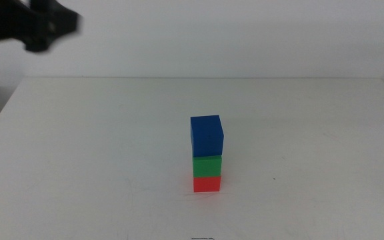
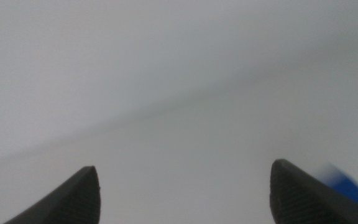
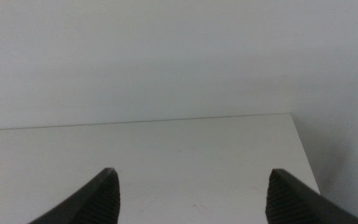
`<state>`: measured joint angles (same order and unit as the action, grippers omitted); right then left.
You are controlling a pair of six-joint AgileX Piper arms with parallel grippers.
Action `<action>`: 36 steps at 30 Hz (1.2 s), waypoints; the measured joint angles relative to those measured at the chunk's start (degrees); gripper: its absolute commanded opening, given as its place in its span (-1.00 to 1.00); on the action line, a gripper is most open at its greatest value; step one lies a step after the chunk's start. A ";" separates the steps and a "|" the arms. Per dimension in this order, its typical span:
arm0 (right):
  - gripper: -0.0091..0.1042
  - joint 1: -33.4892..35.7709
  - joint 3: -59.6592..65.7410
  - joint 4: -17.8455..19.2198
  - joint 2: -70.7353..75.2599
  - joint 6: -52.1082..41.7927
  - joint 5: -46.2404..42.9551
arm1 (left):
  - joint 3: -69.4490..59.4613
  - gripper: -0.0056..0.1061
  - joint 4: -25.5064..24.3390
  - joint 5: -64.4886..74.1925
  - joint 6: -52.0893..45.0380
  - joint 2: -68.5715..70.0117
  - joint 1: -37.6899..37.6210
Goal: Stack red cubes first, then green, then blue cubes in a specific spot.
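A stack of three cubes stands on the white tabletop in the middle view: the red cube (image 1: pixel 207 183) at the bottom, the green cube (image 1: pixel 207 165) on it, the blue cube (image 1: pixel 207 136) on top. My left gripper (image 1: pixel 45 27) is raised at the far left, well away from the stack. In the left wrist view its jaws (image 2: pixel 182 193) stand wide apart and empty, and a blurred bit of the blue cube (image 2: pixel 347 183) shows beside one jaw. My right gripper (image 3: pixel 191 196) is open and empty over bare table; it is out of the middle view.
The white table (image 1: pixel 79 153) has its far edge against a pale wall. The right wrist view shows the table's far edge and a corner (image 3: pixel 291 118).
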<state>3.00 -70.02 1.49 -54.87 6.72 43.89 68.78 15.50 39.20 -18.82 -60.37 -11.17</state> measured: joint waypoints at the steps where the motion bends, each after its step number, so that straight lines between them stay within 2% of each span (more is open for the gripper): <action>1: 0.23 0.00 0.00 0.00 0.00 0.00 0.00 | -1.15 0.78 -3.99 -3.61 3.44 0.33 0.00; 5: 0.23 0.00 0.00 0.00 0.00 0.00 0.00 | -4.48 0.78 -22.40 -13.07 21.24 1.48 2.54; 6: 0.23 0.00 0.00 0.00 0.00 0.00 0.00 | -4.87 0.78 -25.20 -13.94 25.02 1.71 3.51; 9: 0.23 0.00 0.00 0.00 0.00 0.00 0.00 | -5.25 0.78 -28.59 -14.05 31.26 2.11 5.32; 21: 0.23 0.00 0.00 0.00 0.00 0.00 0.00 | -5.37 0.78 -29.48 -14.05 33.73 3.53 5.67; 25: 0.23 0.00 2.77 0.06 0.79 0.00 -2.23 | -6.04 0.78 -27.16 -14.69 33.73 4.49 5.67; 30: 0.23 0.00 14.66 1.41 7.29 0.00 -12.10 | -15.39 0.78 -21.62 -18.25 33.73 11.34 5.77; 36: 0.23 -0.02 36.00 2.86 21.99 0.00 -24.86 | -33.84 0.78 -22.14 -19.72 33.73 24.66 9.41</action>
<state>2.99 -34.02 4.36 -32.89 6.72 19.03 34.93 -6.64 19.47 14.91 -35.71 -1.76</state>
